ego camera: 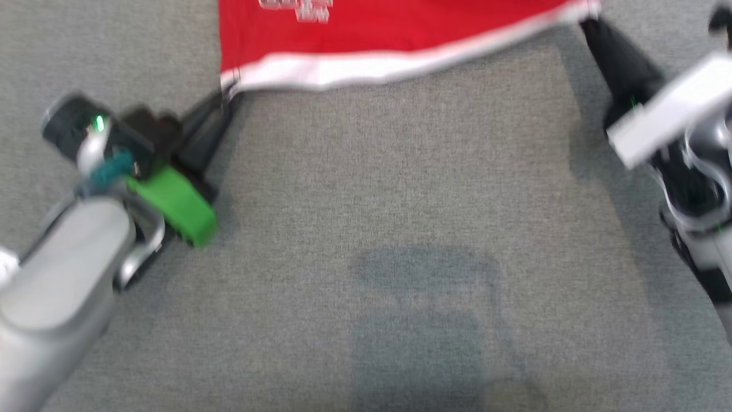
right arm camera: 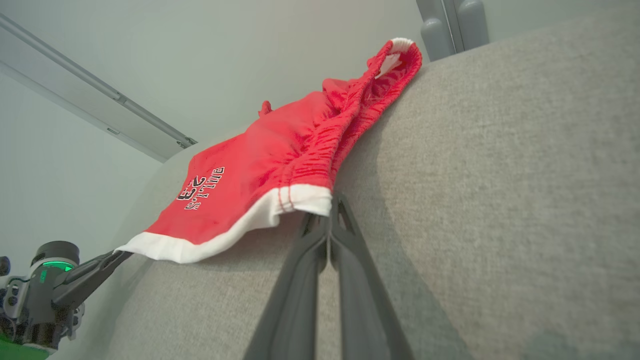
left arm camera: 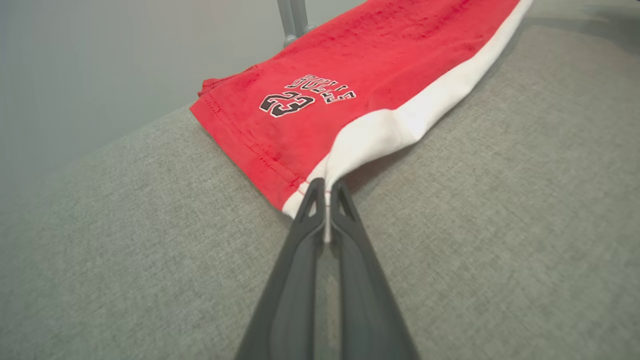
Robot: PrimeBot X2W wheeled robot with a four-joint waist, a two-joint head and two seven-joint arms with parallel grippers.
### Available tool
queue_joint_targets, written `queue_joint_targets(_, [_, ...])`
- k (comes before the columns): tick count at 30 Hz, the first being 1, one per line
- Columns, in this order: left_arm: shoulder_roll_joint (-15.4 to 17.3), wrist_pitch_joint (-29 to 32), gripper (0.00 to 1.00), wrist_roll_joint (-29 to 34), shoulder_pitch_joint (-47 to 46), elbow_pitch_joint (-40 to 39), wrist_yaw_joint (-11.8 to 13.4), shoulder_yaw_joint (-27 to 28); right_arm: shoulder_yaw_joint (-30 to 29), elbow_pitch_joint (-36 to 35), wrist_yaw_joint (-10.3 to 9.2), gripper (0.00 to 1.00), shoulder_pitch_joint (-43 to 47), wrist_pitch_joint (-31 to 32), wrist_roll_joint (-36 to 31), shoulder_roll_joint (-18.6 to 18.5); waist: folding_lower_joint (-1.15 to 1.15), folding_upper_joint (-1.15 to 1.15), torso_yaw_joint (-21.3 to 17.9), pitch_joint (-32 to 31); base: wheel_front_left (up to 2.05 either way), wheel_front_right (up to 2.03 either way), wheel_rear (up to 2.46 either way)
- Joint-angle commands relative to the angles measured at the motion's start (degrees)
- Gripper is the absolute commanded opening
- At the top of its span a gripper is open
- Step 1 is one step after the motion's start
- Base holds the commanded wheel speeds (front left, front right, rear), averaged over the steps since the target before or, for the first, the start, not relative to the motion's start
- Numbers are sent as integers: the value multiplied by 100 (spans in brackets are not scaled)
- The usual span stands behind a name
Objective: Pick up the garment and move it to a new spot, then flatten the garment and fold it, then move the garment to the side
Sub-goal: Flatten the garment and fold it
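The garment is a pair of red shorts with a white side stripe and a "23" print, lying at the far edge of the grey cloth surface. My left gripper is shut on its near left corner; the left wrist view shows the white hem pinched between the closed fingertips of that gripper. My right gripper is shut on the near right corner, and the right wrist view shows the white-edged corner clamped at the gripper. The white stripe stretches between both grippers.
A grey fabric surface spans the whole head view, with a faint shadow at the bottom middle. In the right wrist view the left gripper's body with its green light sits at lower left. Grey posts stand beyond the far edge.
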Motion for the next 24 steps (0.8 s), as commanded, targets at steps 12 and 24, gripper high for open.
queue_joint_targets(12, [1286,79,0,-791,3265,-2506,1569,-263,-752,-2121,-1,0,4496,238,639,-1022,0,38,-123,-1345,0,0,0])
queue_joint_targets(24, [3171,923,0,-848,3937,-5305,2897,73,-862,-3726,3,0,5769,126,966,-403,0,38,-927,-587,0,0,0])
